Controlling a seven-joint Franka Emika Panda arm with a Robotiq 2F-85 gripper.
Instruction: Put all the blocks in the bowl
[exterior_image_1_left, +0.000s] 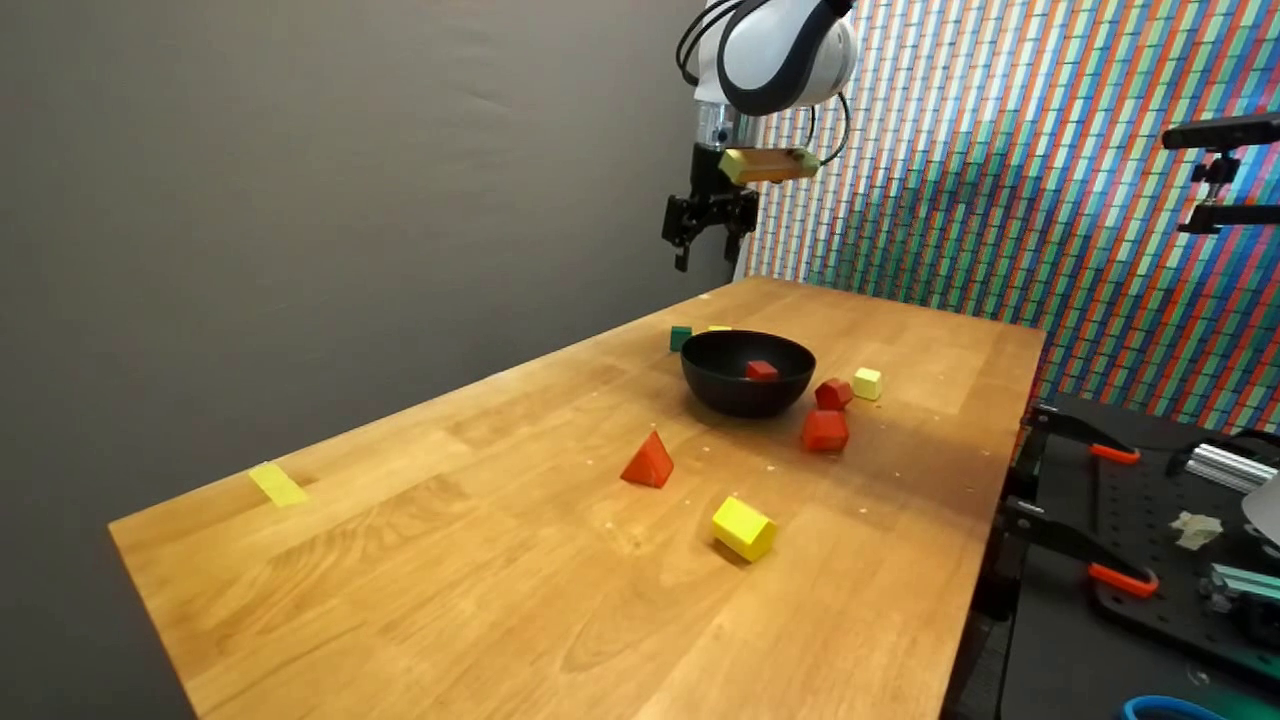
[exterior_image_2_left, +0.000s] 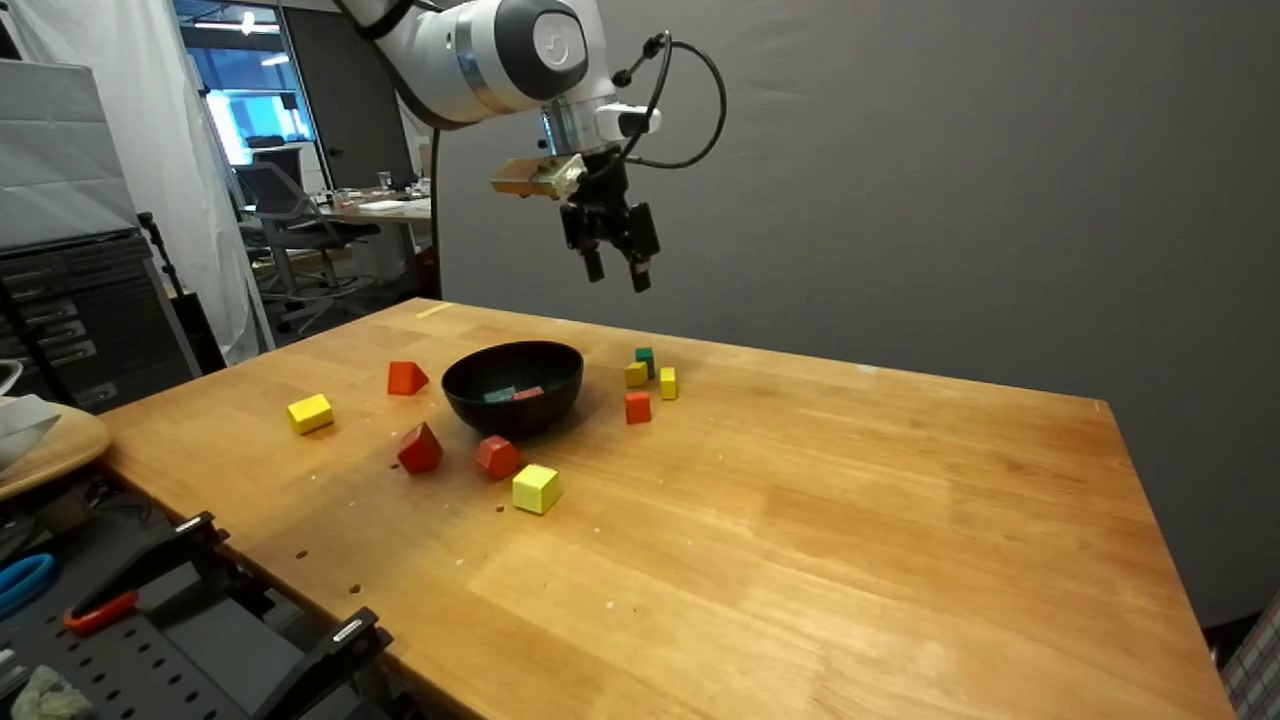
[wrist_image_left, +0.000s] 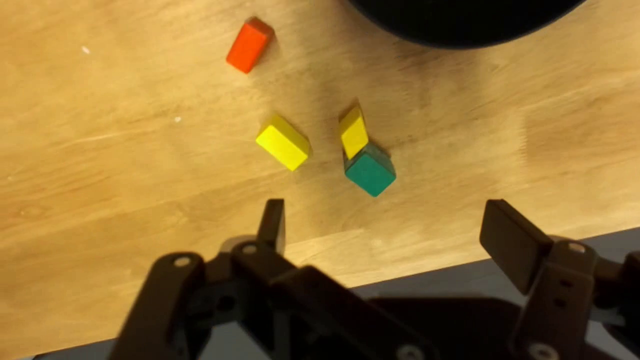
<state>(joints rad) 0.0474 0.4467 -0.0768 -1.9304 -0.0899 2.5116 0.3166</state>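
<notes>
"How is the gripper (wrist_image_left: 385, 220) posed?"

"It is held well above the table (wrist_image_left: 125, 200), and its fingers (wrist_image_left: 272, 222) are spread wide."

"Which blocks are seen nearest to it?"

"With twelve set at the top of the wrist view, the green block (wrist_image_left: 371, 173) is found at twelve from the gripper. Just beside that block, at its eleven, the yellow diamond (wrist_image_left: 353, 132) is seen. The yellow brick (wrist_image_left: 283, 142) is placed at ten from the gripper, and the orange block (wrist_image_left: 250, 46) at eleven, farther out."

"And where is the bowl (wrist_image_left: 465, 22) found?"

"By that clock it is found at one from the gripper, cut off by the top of the view. In an exterior view it is seen below the gripper, between seven and eight, with a red piece (exterior_image_2_left: 528, 393) and a green piece (exterior_image_2_left: 500, 395) contained in it."

"How are the farther blocks spread?"

"In an exterior view, well apart from the gripper and below it, the pale cube (exterior_image_2_left: 536, 489) is shown between six and seven and the inner red block (exterior_image_2_left: 498, 457) at seven. The outer red block (exterior_image_2_left: 419, 448) is shown between seven and eight. The red wedge (exterior_image_2_left: 407, 378) and the yellow prism (exterior_image_2_left: 310, 412) are both shown at eight, the prism being set farther out."

"Is the pale cube touched by the inner red block?"

"That cannot be told."
</notes>
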